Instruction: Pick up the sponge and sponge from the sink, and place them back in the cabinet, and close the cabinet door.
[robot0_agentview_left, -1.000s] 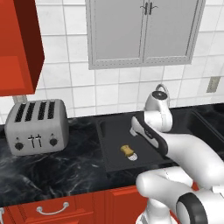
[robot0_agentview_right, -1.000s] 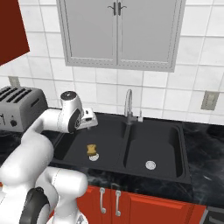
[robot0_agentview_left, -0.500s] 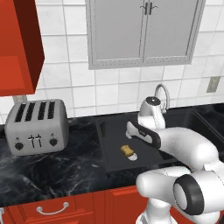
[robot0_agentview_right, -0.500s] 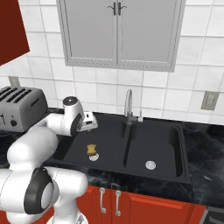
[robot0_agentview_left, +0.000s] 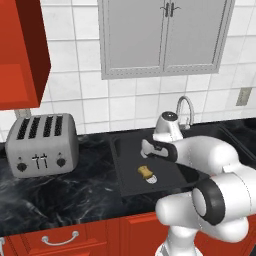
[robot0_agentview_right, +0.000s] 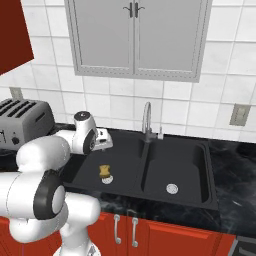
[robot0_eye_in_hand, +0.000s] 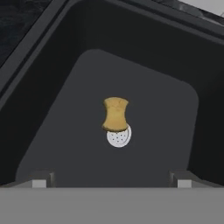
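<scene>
The tan-yellow sponge (robot0_eye_in_hand: 115, 114) lies flat on the floor of the left basin of the sink (robot0_agentview_left: 120, 165), overlapping a white round part. The pincer (robot0_eye_in_hand: 112, 180) hangs above it, jaws spread wide, holding nothing. Descend straight, centred over the narrow waist. Basin walls stand well apart on all sides; the faucet (robot0_agentview_right: 146, 120) lies beyond.

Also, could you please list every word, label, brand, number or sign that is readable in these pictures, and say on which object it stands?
None: there is no readable text.
The toaster has knobs and levers on its front, but no lettering.
The sponge, the sink and the grey cabinet doors are plain.
</scene>
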